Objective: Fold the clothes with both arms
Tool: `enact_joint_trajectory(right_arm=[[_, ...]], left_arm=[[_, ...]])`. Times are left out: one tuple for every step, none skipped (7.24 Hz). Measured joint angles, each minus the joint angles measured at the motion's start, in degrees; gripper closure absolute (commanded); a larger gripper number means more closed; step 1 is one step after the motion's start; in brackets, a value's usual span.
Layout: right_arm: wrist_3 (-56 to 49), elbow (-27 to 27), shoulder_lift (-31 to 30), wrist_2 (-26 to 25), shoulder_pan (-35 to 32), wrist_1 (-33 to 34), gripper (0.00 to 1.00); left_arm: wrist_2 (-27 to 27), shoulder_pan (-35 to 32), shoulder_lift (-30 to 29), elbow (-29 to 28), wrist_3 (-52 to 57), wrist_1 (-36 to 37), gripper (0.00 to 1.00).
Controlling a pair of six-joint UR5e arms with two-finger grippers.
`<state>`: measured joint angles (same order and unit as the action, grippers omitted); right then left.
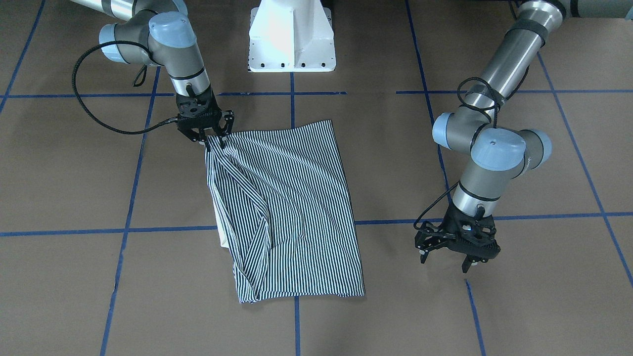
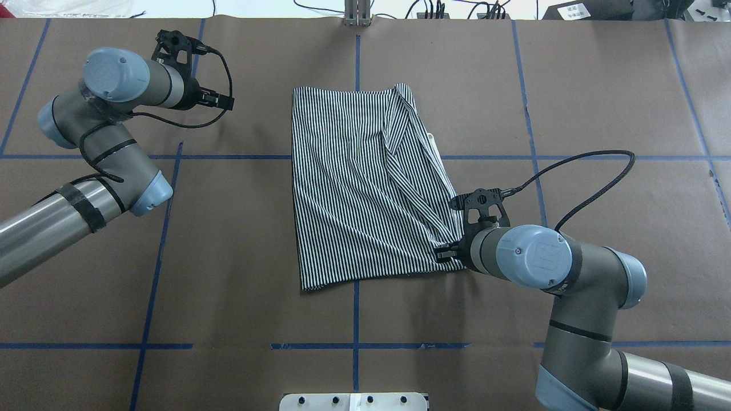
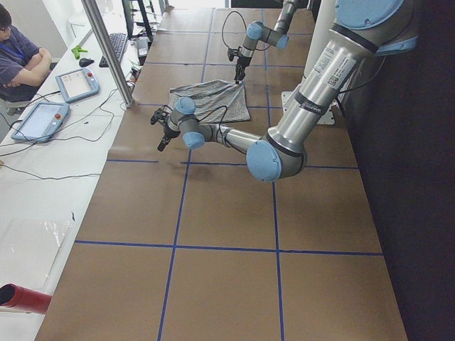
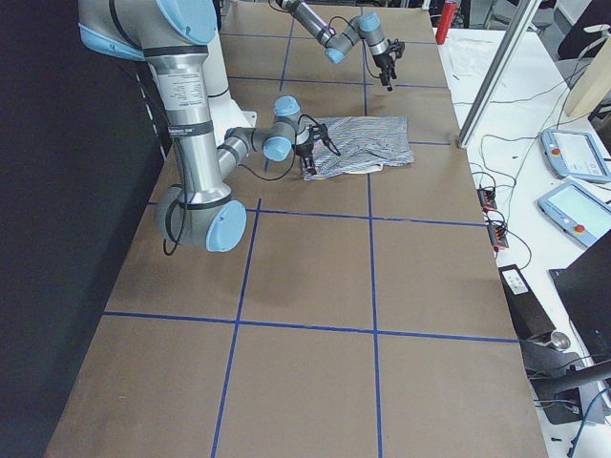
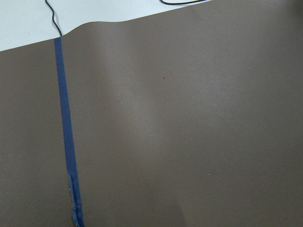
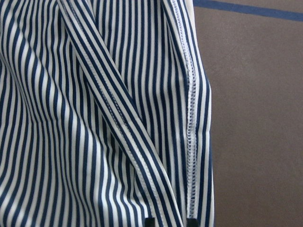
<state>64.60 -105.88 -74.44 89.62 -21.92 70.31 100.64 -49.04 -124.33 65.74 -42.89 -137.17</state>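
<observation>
Brown table (image 2: 240,297) gridded with blue tape (image 2: 355,319). White bench (image 3: 43,185) alongside, holding teach pendants (image 3: 39,119). Metal post (image 3: 108,50) at edge. Person (image 3: 21,60) seated beyond.

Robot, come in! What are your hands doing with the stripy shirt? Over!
Right gripper closing on shirt, at a corner. Left gripper open, empty, over bare table. Shirt part-folded, lying on table. Nothing seen in the way.

no readable text; printed label on the left arm (image 3: 313,92) too blurred
</observation>
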Motion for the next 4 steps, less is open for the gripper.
enact_joint_trajectory(right_arm=[[0.0, 0.0, 0.0, 0.0, 0.0, 0.0, 1.00], [0.0, 0.0, 0.0, -0.1, 0.0, 0.0, 1.00], [0.0, 0.0, -0.1, -0.1, 0.0, 0.0, 0.95], [0.0, -0.1, -0.4, -0.2, 0.0, 0.0, 0.70]], left_arm=[[0.0, 0.0, 0.0, 0.0, 0.0, 0.0, 0.00], [0.0, 0.1, 0.0, 0.0, 0.0, 0.0, 0.00], [0.0, 0.1, 0.0, 0.1, 0.0, 0.0, 0.00], [0.0, 0.2, 0.0, 0.1, 0.0, 0.0, 0.00]])
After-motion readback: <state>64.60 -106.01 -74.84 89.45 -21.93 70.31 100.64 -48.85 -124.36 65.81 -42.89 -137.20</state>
